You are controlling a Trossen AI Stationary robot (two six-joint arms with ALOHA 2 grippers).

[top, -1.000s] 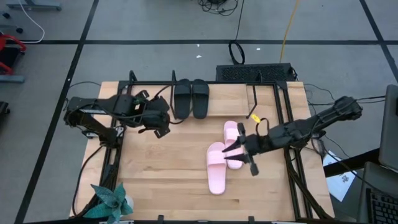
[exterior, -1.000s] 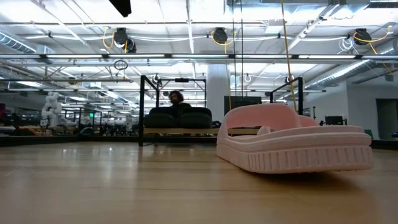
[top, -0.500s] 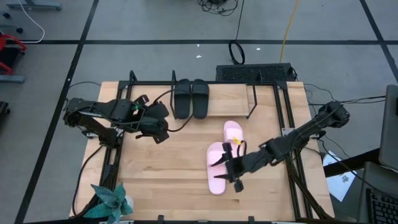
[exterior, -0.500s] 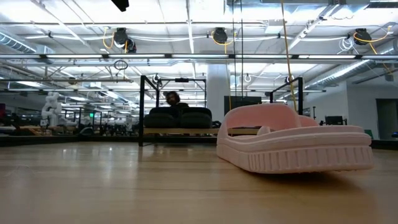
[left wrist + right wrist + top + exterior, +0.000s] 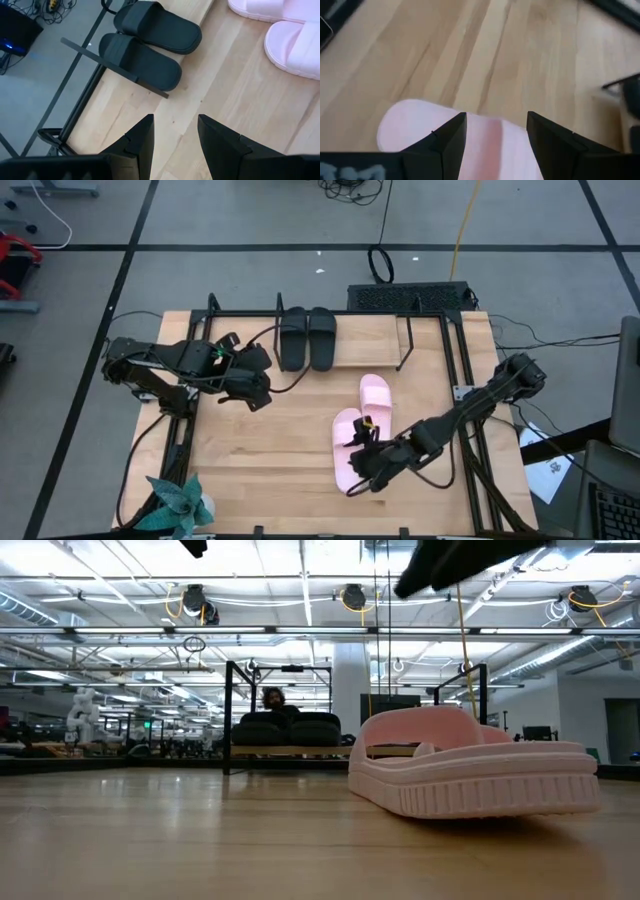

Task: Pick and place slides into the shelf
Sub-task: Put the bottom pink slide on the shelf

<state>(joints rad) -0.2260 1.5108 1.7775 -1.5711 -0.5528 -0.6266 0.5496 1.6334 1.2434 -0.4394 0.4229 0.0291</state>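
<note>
Two black slides (image 5: 307,338) lie side by side, soles down, on the left part of the shelf (image 5: 372,343) at the table's far edge; they also show in the left wrist view (image 5: 147,47). Two pink slides lie on the table: one farther (image 5: 375,397), one nearer (image 5: 348,442). My right gripper (image 5: 358,463) is open above the nearer pink slide (image 5: 485,142). In the low view it (image 5: 455,562) hangs clear above the slide (image 5: 470,775). My left gripper (image 5: 257,387) is open and empty, left of the black slides.
A potted plant (image 5: 180,505) stands at the table's near left corner. Black frame rails (image 5: 470,450) run along the table's left and right sides. The shelf's right part is bare board. A person shows far off behind the shelf (image 5: 272,698).
My right gripper has gone toward the table's near edge and a little left, from beside the farther pink slide to above the nearer one, and has come into the low view from above. Both pink slides have stayed where they were.
</note>
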